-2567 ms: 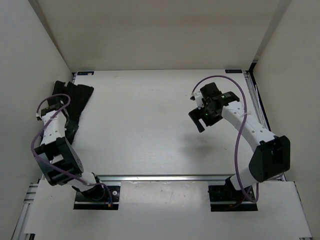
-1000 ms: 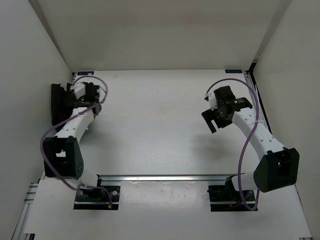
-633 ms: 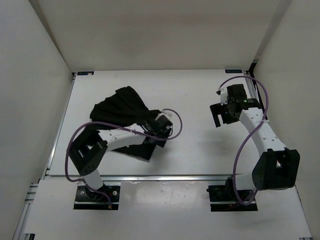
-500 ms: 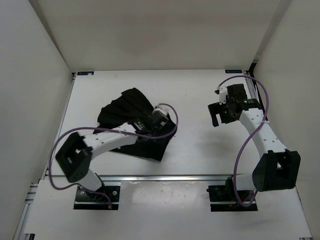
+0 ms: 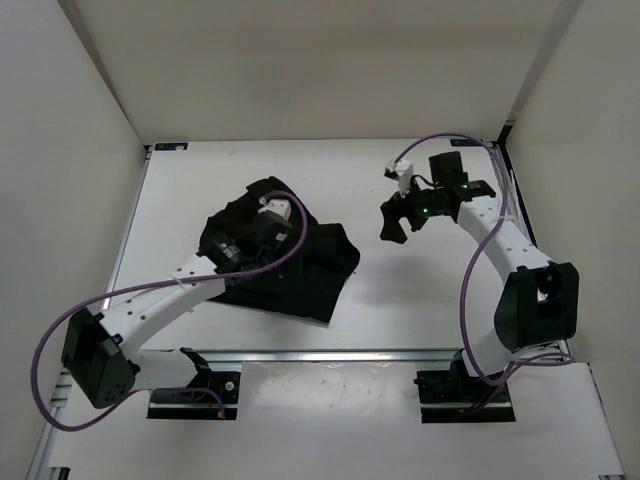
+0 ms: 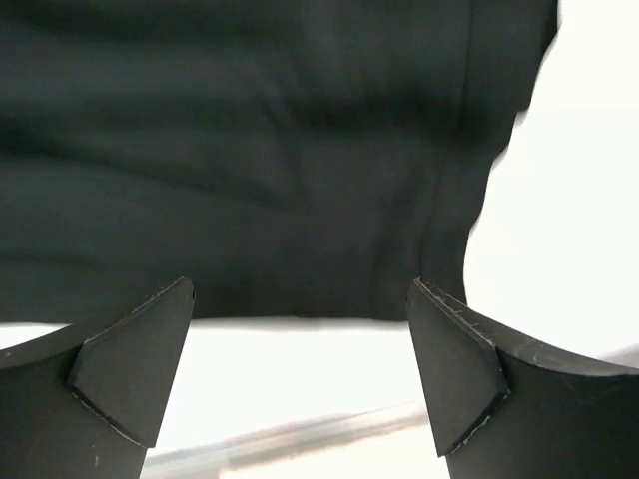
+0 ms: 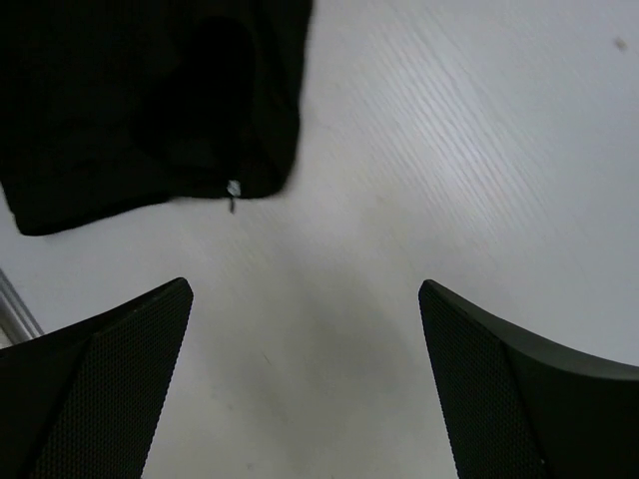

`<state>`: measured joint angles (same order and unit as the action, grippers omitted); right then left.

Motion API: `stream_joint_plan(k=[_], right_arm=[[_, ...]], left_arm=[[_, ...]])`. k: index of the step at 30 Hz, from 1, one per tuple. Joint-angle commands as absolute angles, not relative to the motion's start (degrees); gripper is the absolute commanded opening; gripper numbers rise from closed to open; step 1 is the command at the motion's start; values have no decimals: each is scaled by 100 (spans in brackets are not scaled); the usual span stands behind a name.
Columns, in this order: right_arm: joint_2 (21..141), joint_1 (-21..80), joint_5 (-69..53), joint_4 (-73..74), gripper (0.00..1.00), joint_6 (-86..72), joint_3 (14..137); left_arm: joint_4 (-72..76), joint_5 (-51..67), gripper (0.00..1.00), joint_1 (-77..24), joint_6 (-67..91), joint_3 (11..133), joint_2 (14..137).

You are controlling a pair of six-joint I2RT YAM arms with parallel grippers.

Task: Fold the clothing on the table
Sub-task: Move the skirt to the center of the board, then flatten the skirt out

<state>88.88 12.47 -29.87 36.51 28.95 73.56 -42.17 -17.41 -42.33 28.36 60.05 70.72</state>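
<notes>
Clothing [image 5: 305,275], black and pleated, lies rumpled left of centre on the bench [image 5: 420,310]. The left hand [image 5: 248,238] hovers over it, jaws wide and empty; the right hand [image 5: 393,215], equally wide and empty, hangs beside its right edge. Pinching stacked layers would likely bunch the fold.

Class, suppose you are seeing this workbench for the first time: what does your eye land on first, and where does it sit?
The black clothing stands out most, a rumpled heap lying left of centre on the white table. The left tool hangs open right above it. The right tool, also open, hovers over bare white surface a little past its right edge.
</notes>
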Motion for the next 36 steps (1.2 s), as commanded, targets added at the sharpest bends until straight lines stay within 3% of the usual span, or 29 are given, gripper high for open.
stream_joint_plan(k=[1,4,13,23,33,36], right_arm=[[8868,1433,-3867,2753,99,3147,7058],[9017,1572,-3815,1917,99,2883,6785],[9597,2548,-3384,362,92,1917,6495],[9984,2926,-2269,-1238,94,1932,6144],[9949,2294,-2865,-949,91,1670,6214],[9861,1935,-3558,-1027,91,1267,6101]], left_arm=[[-4702,-564,99,-4377,3523,5355,7102],[-4413,-457,99,-4579,3498,4967,6970],[-3044,183,99,-3798,3971,3746,6627],[-2251,606,99,-3332,4271,3780,7101],[-1793,896,99,-2918,4421,3446,7198],[-1687,941,99,-2874,4359,3489,7469]])
